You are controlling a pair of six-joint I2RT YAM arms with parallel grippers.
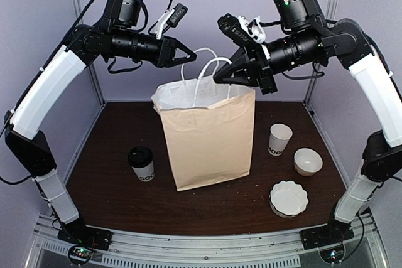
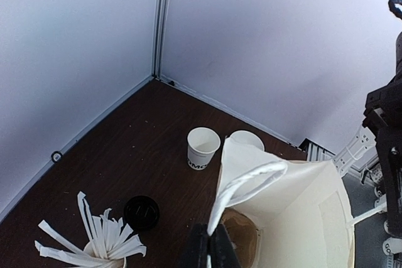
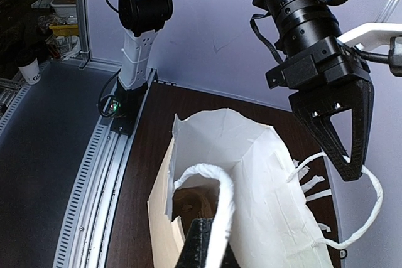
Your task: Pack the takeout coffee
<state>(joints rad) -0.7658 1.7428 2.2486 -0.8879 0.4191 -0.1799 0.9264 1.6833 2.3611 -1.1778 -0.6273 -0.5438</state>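
The takeout coffee (image 1: 141,162) stands on the table, left of the brown paper bag (image 1: 210,142) and apart from it (black print too small to read). Above, the left gripper (image 1: 193,54) is pinched closed on one white handle (image 2: 251,177). The right gripper (image 1: 216,80) is pinched on the second handle (image 3: 225,205), its fingertips partly hidden.

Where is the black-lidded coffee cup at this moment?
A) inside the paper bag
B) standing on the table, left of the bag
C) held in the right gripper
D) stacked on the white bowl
B: the black-lidded cup stands upright on the table on the left arm's side of the paper bag, apart from it.
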